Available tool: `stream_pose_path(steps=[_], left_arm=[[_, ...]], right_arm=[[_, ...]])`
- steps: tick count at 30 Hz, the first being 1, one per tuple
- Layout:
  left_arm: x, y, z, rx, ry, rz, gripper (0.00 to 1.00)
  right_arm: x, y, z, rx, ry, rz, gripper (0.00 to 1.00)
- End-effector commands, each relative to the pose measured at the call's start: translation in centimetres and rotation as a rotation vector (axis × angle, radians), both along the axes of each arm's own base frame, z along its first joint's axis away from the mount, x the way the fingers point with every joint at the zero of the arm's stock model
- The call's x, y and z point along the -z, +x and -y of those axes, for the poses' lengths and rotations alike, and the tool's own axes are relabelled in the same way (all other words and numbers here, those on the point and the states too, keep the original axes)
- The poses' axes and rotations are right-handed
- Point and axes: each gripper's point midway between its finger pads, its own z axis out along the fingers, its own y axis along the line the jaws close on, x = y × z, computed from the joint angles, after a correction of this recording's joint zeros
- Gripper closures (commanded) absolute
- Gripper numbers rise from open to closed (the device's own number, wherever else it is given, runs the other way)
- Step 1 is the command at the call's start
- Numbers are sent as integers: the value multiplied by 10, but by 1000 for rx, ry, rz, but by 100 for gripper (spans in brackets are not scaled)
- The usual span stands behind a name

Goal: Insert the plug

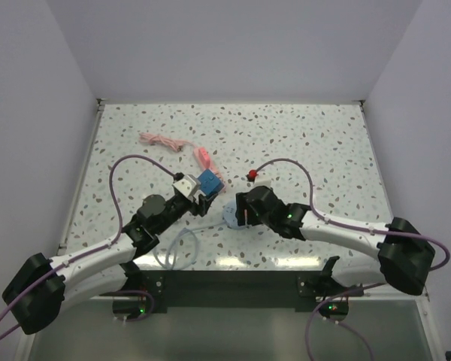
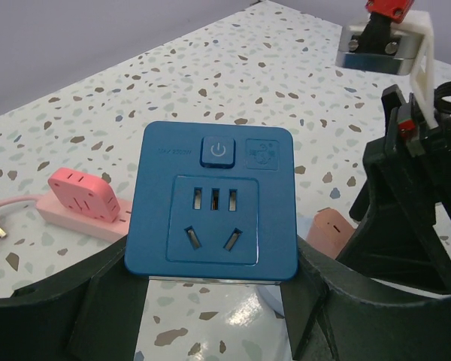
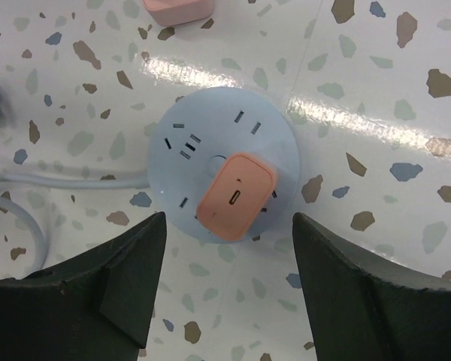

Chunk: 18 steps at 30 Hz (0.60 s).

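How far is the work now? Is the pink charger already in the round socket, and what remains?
Looks done: the pink charger sits on the round socket, seemingly pushed in; the right tool hangs open above it. In hand: the left tool grips the blue socket, its holes empty. Left: possibly a plug for it; I cannot tell.

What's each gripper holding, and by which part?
The left gripper clamps the blue socket cube by its lower side edges; the right gripper is open, holding nothing.
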Motion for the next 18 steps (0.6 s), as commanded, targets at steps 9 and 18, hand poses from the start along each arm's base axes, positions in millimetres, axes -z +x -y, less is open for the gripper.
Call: stream_pose_path(steps=[9,18], left_arm=[[-36,5,-4,-19,-91,78,100],[-34,5,-3,-14,-86,76,100]], right_arm=[[-1,30,-11,78,-97,52,48],[13,33,-6,91,-182,27,64]])
